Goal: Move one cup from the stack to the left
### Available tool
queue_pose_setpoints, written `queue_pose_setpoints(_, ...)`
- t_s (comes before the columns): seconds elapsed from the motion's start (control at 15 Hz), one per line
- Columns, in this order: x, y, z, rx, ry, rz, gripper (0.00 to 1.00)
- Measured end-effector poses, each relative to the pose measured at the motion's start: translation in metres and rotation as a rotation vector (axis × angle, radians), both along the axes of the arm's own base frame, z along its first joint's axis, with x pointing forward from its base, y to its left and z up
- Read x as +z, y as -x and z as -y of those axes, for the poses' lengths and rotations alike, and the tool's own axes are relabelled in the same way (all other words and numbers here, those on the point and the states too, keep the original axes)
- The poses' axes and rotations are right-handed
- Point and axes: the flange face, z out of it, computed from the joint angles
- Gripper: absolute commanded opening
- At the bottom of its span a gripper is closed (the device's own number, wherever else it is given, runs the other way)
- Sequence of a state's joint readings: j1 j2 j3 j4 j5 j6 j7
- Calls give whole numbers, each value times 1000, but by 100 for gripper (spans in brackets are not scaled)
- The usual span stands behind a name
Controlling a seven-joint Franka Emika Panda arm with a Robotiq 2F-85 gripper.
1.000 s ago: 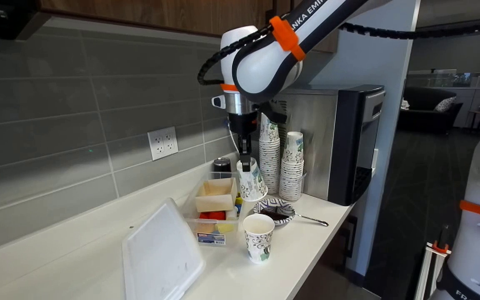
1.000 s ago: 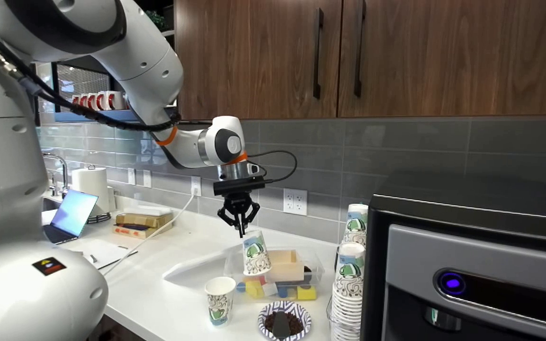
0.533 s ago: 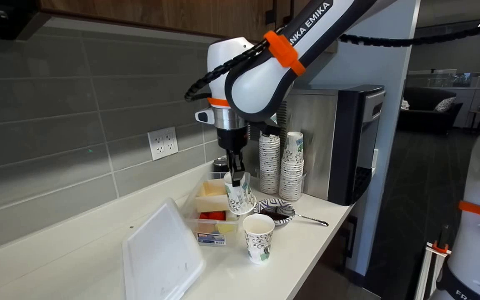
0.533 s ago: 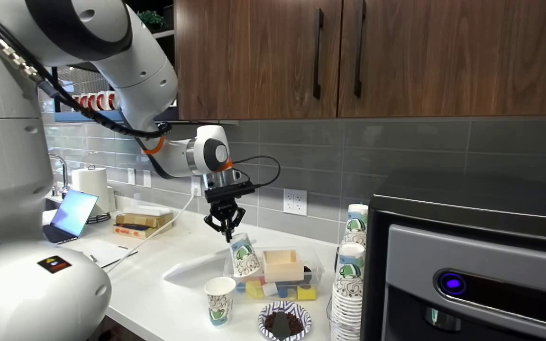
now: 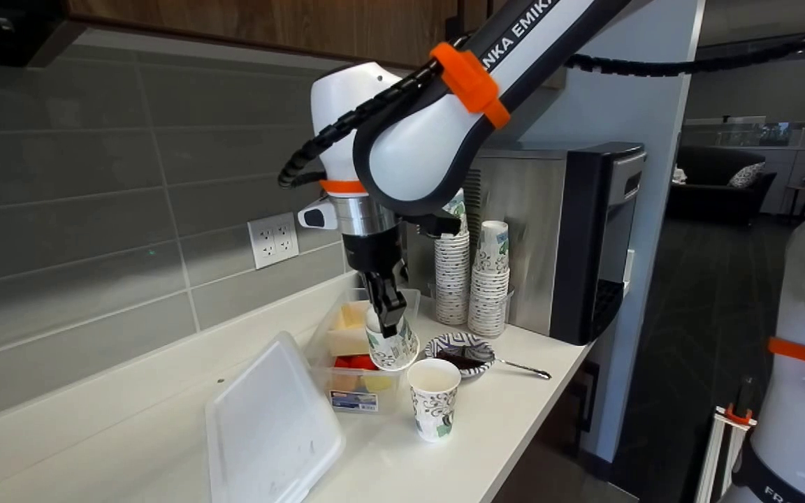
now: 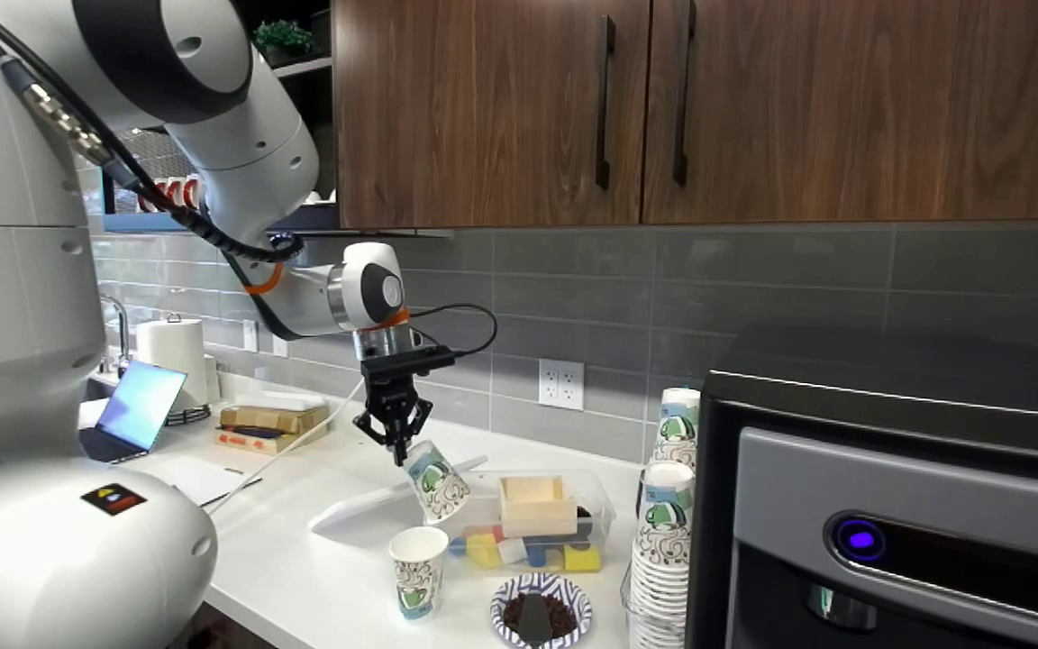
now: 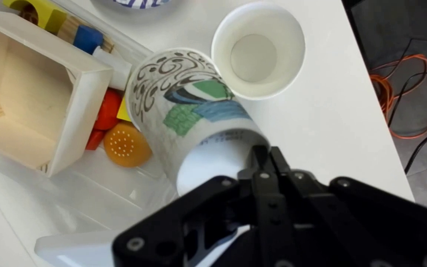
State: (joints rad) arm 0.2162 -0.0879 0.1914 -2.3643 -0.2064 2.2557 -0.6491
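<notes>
End effector (image 7: 269, 157) gripping tilted cup (image 7: 198, 100) by base, nr clear bin (image 5: 388, 397); 2nd cup (image 5: 434, 405) upright on counter (image 5: 388, 478) nr clear bin.

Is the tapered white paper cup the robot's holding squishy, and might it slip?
The tapered white paper cup probably squashes easily, since its paper looks thin. It might swing or slip: the black end effector pinches one side of its base. Being round, it may roll.

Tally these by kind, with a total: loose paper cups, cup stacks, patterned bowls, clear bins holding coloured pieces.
Loose paper cups: 2 (held cup, standing cup)
Cup stacks: 2 (taller stack, shorter stack)
Patterned bowl: 1
Clear bin: 1
Total: 6
</notes>
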Motion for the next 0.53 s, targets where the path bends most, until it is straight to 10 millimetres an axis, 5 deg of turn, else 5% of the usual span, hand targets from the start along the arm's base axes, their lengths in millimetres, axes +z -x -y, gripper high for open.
queue_pose_setpoints(0.53,7,19,-46,44,62,-78,1)
